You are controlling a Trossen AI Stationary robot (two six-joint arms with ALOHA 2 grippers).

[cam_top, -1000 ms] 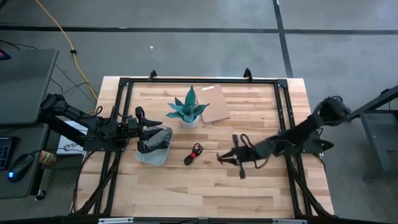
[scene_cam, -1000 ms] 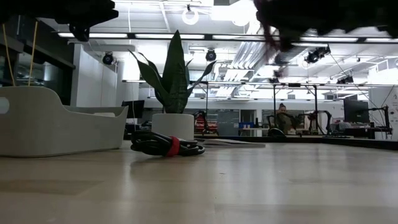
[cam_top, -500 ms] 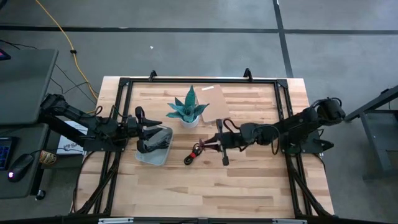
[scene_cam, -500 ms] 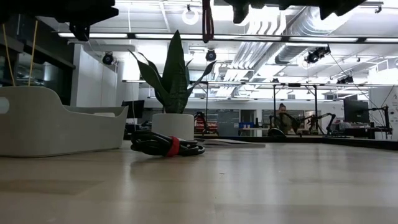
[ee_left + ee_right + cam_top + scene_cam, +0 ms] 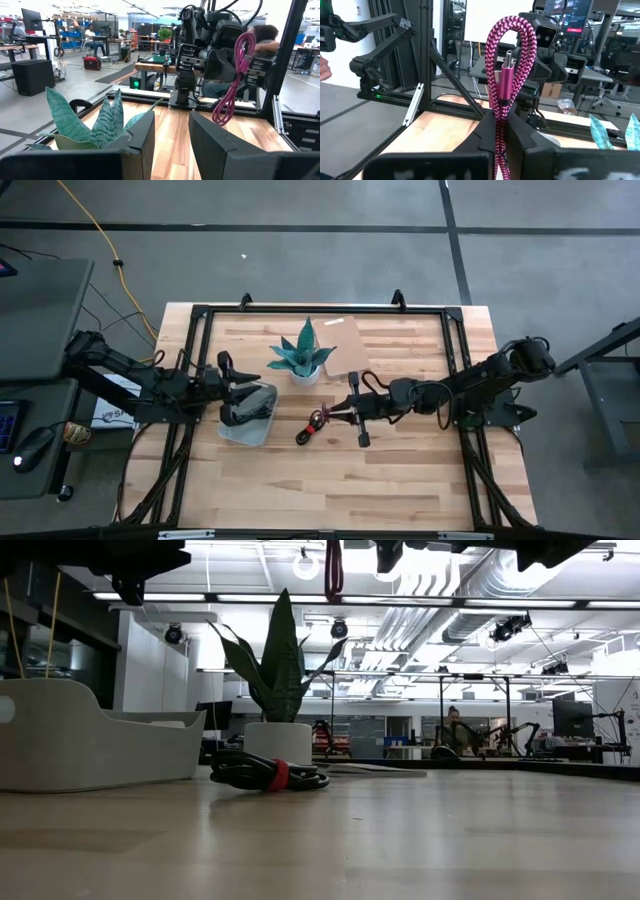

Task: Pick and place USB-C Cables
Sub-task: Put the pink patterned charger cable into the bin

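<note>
A magenta-red braided cable bundle [image 5: 509,55] hangs in the air over the table's middle, with my right gripper [image 5: 499,129] shut on it. The left wrist view shows the same bundle [image 5: 231,80] from the other side. A black cable with a red tie [image 5: 311,428] lies flat on the wood below and slightly left of my right gripper [image 5: 338,414], and it also shows in the low view [image 5: 268,772]. My left gripper [image 5: 172,137] stands open and empty above the white bin [image 5: 246,418], which holds dark cables. My right gripper pinches the magenta bundle between its two fingers, below the bundle's upper loop [image 5: 498,112]. The fingers come level from the table's right and lie across the bundle. The bundle stands upright, its loop above the fingers and its lower loops [image 5: 221,111] hanging clear of the table.
A potted plant [image 5: 303,360] and a brown cardboard piece [image 5: 346,348] stand at the far middle of the table. A black frame [image 5: 452,330] runs around the table's edges. Bare wood lies toward the near edge.
My right gripper has carried the magenta bundle up and toward the table's left, from near the right of centre to above the black cable. It has stayed still for the last half second. The black cable on the table has not moved.
</note>
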